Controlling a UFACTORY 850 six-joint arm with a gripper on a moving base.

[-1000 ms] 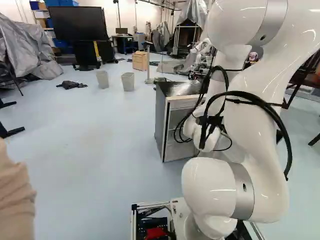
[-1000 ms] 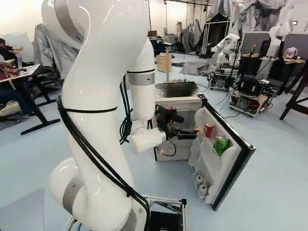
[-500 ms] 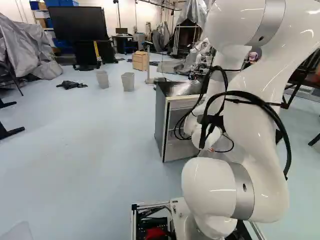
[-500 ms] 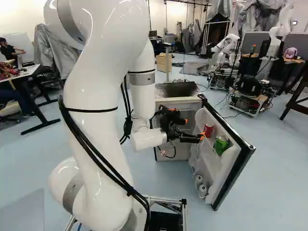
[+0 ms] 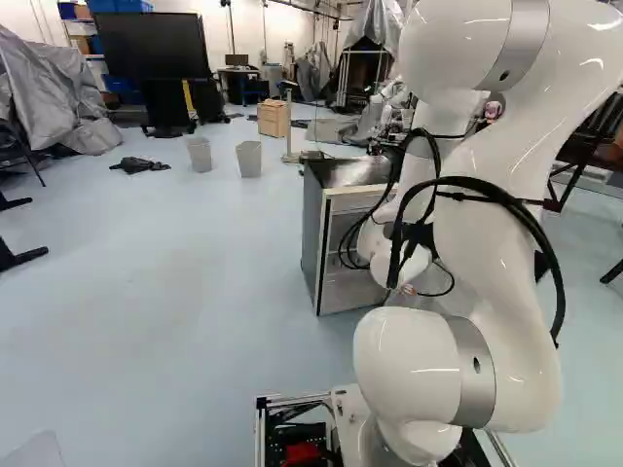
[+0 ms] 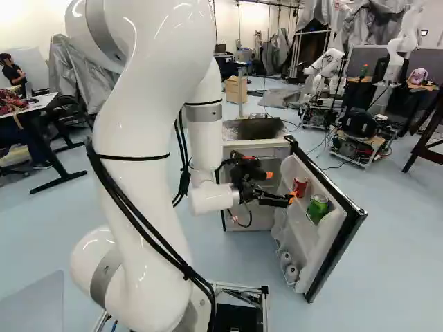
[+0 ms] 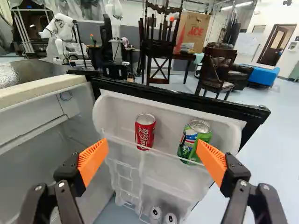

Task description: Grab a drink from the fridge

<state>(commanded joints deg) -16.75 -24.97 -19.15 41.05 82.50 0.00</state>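
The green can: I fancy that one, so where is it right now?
The green can stands on the upper shelf of the open fridge door, beside the red can, nearer the door's free edge.

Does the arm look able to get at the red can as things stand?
Probably yes: the end effector is open, the red can ahead between its fingers. The shelf rail and green can might crowd it.

Left of the middle in the right base view, the arm (image 6: 149, 111) is glossy white with grey bands, its claw (image 6: 281, 187) black with ribbed orange pads (image 7: 93, 160). Right of the middle, the fridge door (image 6: 306, 242) is white edged with black; the red can (image 7: 145, 131) bears white script, the green can (image 7: 190, 140) blue, red and white patches.
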